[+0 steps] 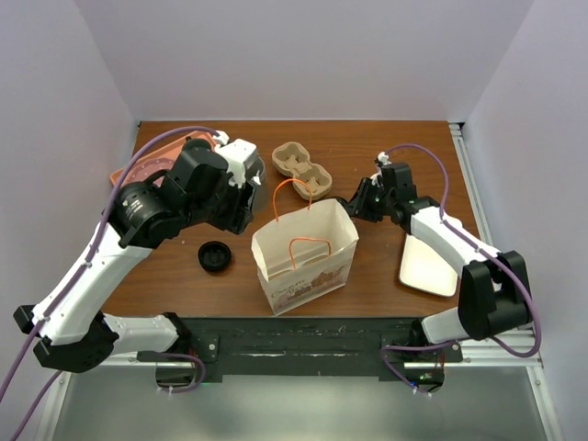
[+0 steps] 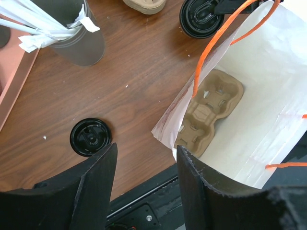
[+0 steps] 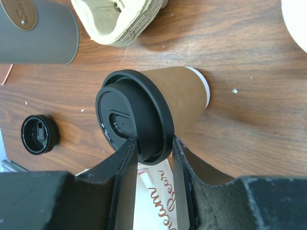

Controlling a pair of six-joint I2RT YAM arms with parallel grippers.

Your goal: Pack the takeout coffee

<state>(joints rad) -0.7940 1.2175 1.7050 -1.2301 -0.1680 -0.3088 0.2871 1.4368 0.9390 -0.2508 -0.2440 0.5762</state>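
- Right gripper (image 3: 152, 143) is clamped on the black lid rim of the takeout coffee (image 3: 180, 98); a top grip probably keeps the cup upright for lowering
- The cup is just beside the paper bag (image 1: 308, 266), at its far right corner; cannot tell whether it is off the table
- Left gripper (image 2: 146, 153) has its jaws wide with nothing between, above the bag's open left edge
- Cup carrier (image 2: 211, 110) lies flat on the bag floor, holes up: judged to be the cup's seat
- Loose lid (image 2: 90, 137) sits apart on the table
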